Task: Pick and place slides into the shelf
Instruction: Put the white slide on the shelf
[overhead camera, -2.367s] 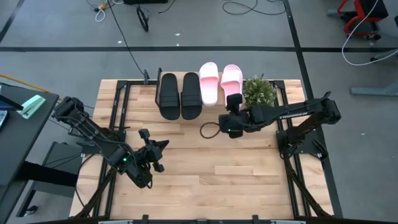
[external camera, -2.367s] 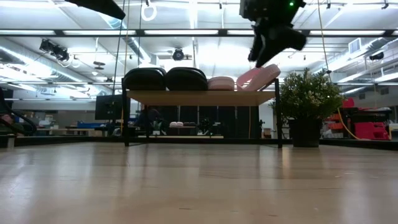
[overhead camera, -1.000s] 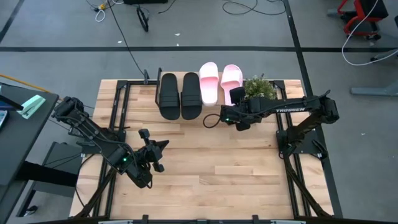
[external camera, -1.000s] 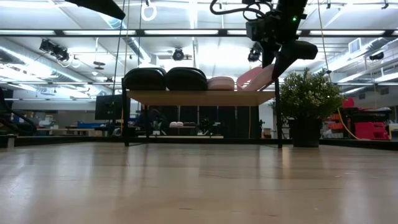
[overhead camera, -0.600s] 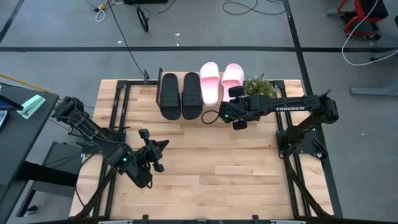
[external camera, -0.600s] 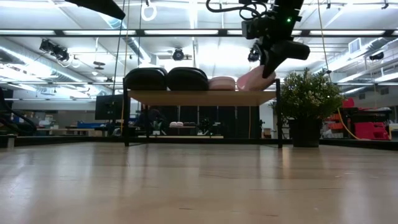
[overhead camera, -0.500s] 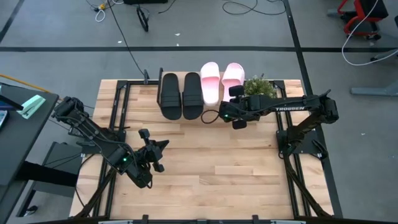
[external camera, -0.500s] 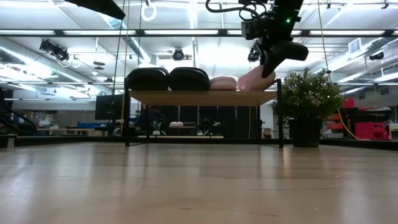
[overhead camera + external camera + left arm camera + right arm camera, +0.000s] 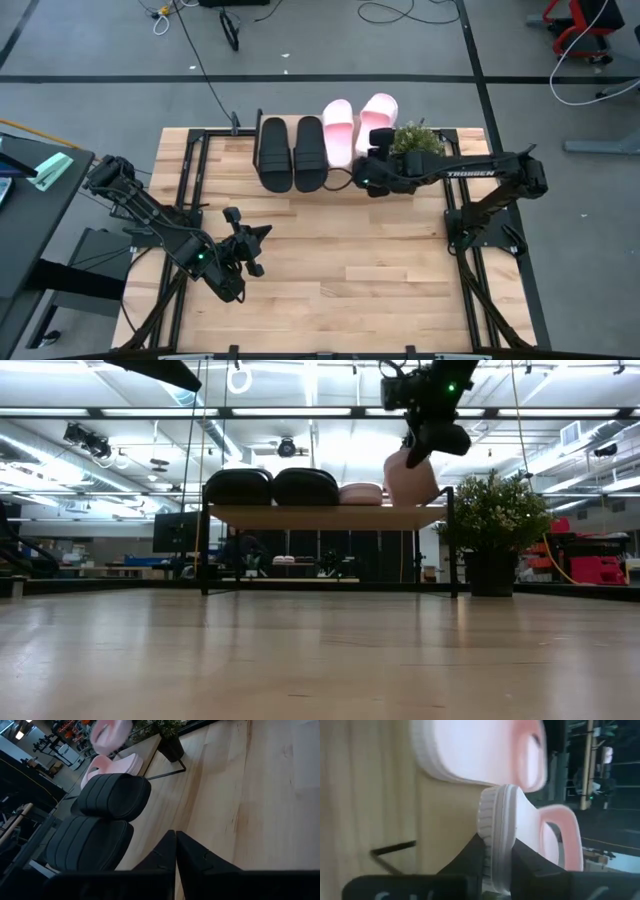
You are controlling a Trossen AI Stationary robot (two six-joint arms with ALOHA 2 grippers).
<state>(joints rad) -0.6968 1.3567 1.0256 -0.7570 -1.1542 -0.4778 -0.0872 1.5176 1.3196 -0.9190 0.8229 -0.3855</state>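
The shelf [image 9: 320, 517] stands at the table's far side. Two black slides [image 9: 290, 153] and one pink slide [image 9: 338, 134] lie flat on its top board, side by side. The second pink slide [image 9: 377, 112] is at the shelf's right end, tilted steeply in the low view [image 9: 410, 478]. My right gripper [image 9: 376, 150] is shut on it from the near side. My left gripper [image 9: 243, 243] waits shut over the table's near left part, touching nothing. My right gripper pinches the pink slide's sole at its near end rim [image 9: 495, 835] between the two fingers [image 9: 479, 855]. It comes from the table's near side, along the slide. The held end is raised; the slide slopes down from it, its lower end at the shelf's top board [image 9: 408, 504].
A potted plant [image 9: 417, 145] stands right beside the shelf's right end, close under my right arm. Bare tabletop [image 9: 340, 260] spreads between the shelf and the near edge. A loose cable loop [image 9: 340, 180] hangs by the right wrist.
My right gripper has moved toward the far edge and risen, and has just closed on the pink slide. The slide has gone farther back over the shelf and tipped from a low slant to a steep one, held end up. The left arm has kept still.
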